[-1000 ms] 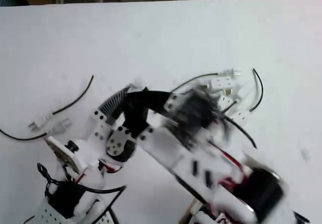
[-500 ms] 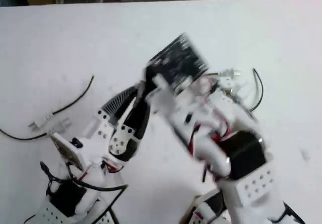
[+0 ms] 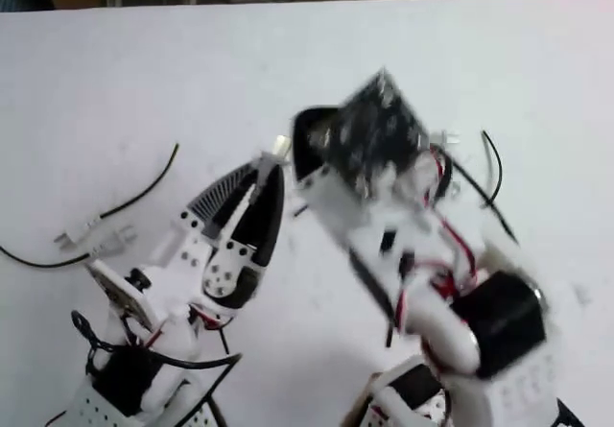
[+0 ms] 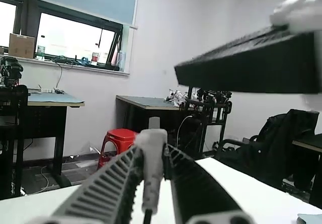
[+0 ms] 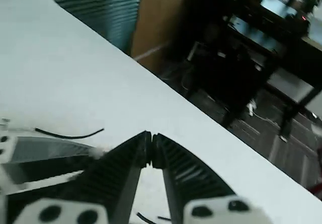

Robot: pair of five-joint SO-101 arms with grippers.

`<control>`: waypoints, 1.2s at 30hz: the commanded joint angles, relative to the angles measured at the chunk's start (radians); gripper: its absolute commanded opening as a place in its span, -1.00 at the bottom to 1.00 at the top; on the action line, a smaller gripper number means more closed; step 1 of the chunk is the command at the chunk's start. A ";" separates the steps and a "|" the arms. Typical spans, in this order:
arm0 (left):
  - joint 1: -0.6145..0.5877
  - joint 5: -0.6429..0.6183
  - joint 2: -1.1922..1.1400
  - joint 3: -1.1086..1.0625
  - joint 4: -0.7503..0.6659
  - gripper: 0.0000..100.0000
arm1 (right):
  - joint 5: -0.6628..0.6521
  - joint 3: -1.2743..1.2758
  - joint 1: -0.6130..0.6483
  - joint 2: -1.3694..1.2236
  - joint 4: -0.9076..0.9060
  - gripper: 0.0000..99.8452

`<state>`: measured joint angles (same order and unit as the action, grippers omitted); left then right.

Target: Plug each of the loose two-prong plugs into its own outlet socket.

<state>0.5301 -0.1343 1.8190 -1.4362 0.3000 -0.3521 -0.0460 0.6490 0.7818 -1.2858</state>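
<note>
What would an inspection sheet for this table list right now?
Surface: white table.
Job's things: held plug in the left gripper; two loose plugs lying on the left arm's side; small white piece by the right arm, plug or socket unclear.
Clutter: nothing seen.
Grippers: left gripper, jaws shut on the held plug; right gripper above the table, jaws shut on nothing.
Cables: black cable by the loose plugs; second black cable on the right arm's side.
Surroundings: desks, red stool, window.
</note>
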 commanded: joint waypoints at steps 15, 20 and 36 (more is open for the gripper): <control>-0.008 0.008 0.010 0.012 -0.018 -0.95 | -0.009 0.074 -0.265 -0.200 -0.004 -0.96; -0.008 0.008 0.010 0.012 -0.018 -0.95 | -0.009 0.075 -0.314 -0.199 -0.010 -0.96; -0.174 -0.044 -0.265 0.172 -0.017 -0.95 | -0.009 0.207 -0.699 -0.079 -0.320 -0.96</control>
<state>0.3844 -0.1343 1.7622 -1.4009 0.3000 -0.3537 0.1028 0.0123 0.6820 -1.5589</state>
